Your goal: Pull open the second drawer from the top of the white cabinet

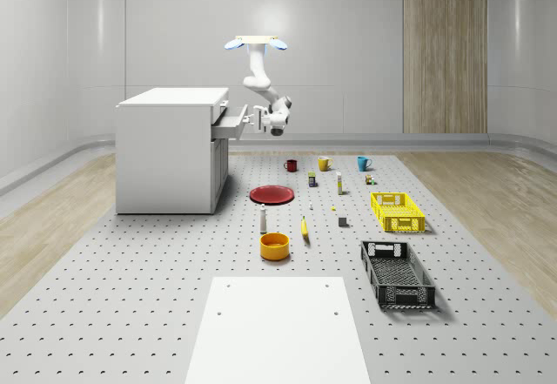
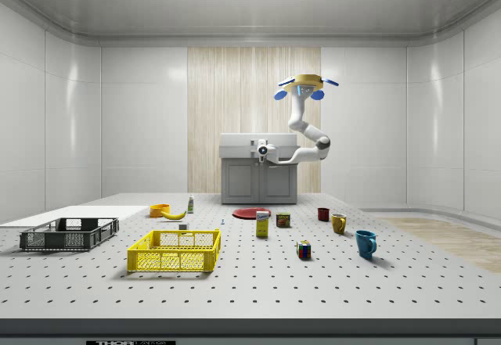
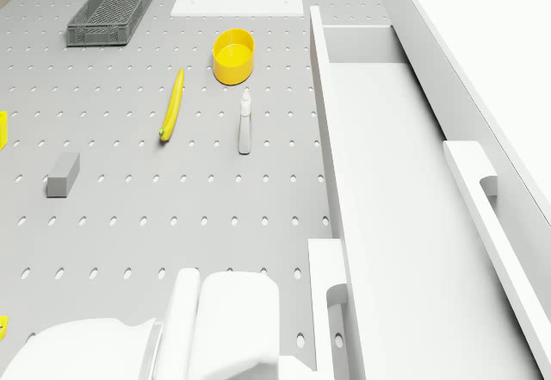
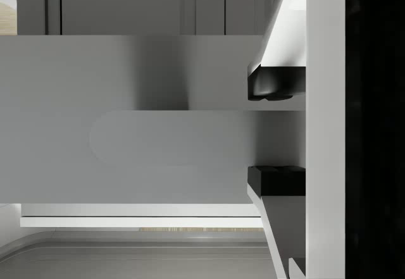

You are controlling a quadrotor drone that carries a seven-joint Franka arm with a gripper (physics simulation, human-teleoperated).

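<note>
White cabinet at whole-scene view's left; second drawer already partly out. Tool at drawer handle, pads either side, narrow around it. Drone hovers beside cabinet. Judgement: pull straight along drawer travel, keep wrist level. Drawer's remaining travel hidden.

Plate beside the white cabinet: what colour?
Red plate, clearest in the whole-scene view.

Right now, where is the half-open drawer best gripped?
Its front handle bar, mid-length, approached straight from the cabinet's front: the bar stands proud of the drawer face. The gripper is at it, drone hovering beside the cabinet.
</note>
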